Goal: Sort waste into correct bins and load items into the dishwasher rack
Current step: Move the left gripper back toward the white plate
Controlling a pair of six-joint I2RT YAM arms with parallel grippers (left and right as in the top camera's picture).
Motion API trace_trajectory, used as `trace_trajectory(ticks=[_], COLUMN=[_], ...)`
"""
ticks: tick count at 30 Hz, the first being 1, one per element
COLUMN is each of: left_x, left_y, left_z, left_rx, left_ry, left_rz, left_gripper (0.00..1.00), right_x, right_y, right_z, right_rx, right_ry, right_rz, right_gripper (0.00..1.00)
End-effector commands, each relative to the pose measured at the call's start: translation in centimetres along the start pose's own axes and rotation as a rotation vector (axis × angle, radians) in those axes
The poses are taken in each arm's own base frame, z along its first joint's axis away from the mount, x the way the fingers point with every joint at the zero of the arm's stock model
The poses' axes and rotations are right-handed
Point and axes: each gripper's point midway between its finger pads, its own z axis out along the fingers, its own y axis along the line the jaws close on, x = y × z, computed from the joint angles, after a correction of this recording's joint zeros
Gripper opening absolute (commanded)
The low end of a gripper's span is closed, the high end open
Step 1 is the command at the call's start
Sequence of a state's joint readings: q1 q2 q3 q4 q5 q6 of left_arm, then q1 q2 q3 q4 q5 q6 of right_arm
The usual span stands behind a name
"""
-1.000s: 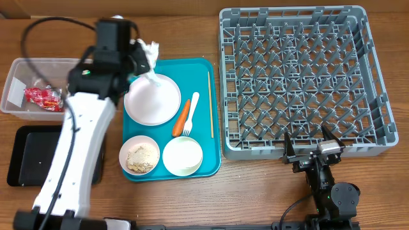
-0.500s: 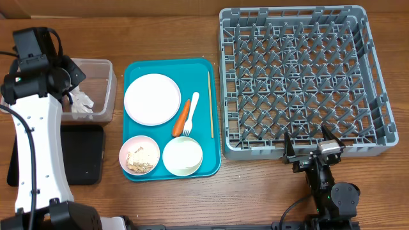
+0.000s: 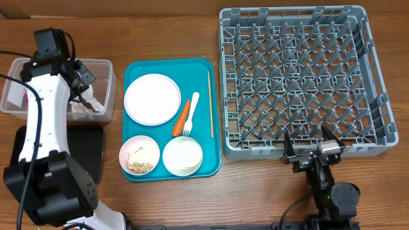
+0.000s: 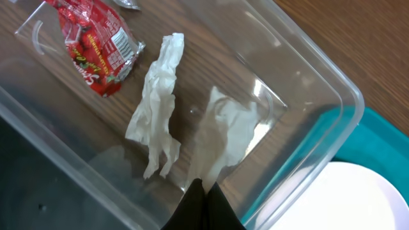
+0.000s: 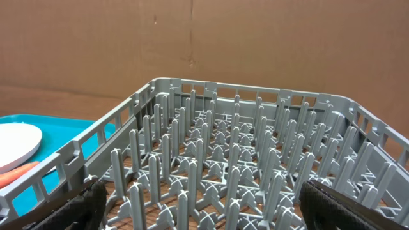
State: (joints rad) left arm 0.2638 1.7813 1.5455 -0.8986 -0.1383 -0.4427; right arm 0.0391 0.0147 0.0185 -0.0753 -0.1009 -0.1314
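My left gripper (image 4: 203, 185) is shut on a crumpled white tissue (image 4: 227, 137), which hangs inside the clear tub (image 4: 332, 83). A second strip of tissue (image 4: 156, 108) and the red snack wrapper (image 4: 96, 48) lie on the tub's floor. From overhead the left gripper (image 3: 83, 94) is over the tub's right half. On the teal tray (image 3: 204, 64) are a white plate (image 3: 152, 98), carrot (image 3: 182, 117), fork (image 3: 191, 114), chopsticks (image 3: 210, 104), a bowl with rice scraps (image 3: 140, 155) and an empty bowl (image 3: 183, 156). My right gripper (image 3: 311, 144) stands open at the front edge of the grey rack (image 3: 300, 76).
The black tray (image 3: 89, 153) lies in front of the clear tub, partly under my left arm. The rack's upright pegs (image 5: 236, 160) fill the right wrist view. Bare wooden table runs along the front edge.
My left arm has carried the tissue from above the plate leftward into the clear tub. The right arm has not moved.
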Motion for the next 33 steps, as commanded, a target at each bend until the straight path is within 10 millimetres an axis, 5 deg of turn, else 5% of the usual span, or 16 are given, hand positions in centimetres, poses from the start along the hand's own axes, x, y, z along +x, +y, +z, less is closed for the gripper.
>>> trace_trajectory(ticks=[1,6,9,13,17,24,28,31,33], left_x=[-0.3,-0.7,-0.8,-1.1,-1.0,-1.3,2.3,6.0,8.8], left_y=[-0.4,-0.6,-0.5,-0.6,-1.0,-5.2,-7.5,-7.6,-7.1], left_z=[0.5,0.5,0.5,0.4,-0.3,-9.6,-15.5,-17.0,-17.0], left_rx=[0.015,0.021,0.015,0.018,0.046,0.345,0.500,0.497,0.467], left_ry=[-0.013,-0.028,-0.036,-0.047,-0.037,-0.087,-0.059,0.029,0.131], left_rz=[-0.001,0.027,0.046,0.067,0.066,0.081,0.156,0.204,0.227], left_gripper=[0.04,0.06,0.40,0.61,0.64,0.66,0.64,0.57,0.64], right_x=[0.2,0.2,0.2,0.2,0.2,0.2,0.2,0.2,0.2], right_y=[0.0,0.0,0.0,0.0,0.0,0.0,0.0,0.0,0.0], right_z=[0.0,0.0,0.0,0.0,0.0,0.0,0.0,0.0,0.0], right_rx=[0.000,-0.001,0.000,0.000,-0.001,0.000,0.000,0.000,0.000], right_ry=[-0.005,-0.005,-0.005,-0.005,-0.005,-0.005,-0.005,-0.005,-0.005], right_rz=[-0.001,0.000,-0.001,-0.001,-0.001,-0.001,0.000,-0.001,-0.001], right_gripper=[1.00,1.00,1.00,1.00,1.00,1.00,1.00,1.00,1.00])
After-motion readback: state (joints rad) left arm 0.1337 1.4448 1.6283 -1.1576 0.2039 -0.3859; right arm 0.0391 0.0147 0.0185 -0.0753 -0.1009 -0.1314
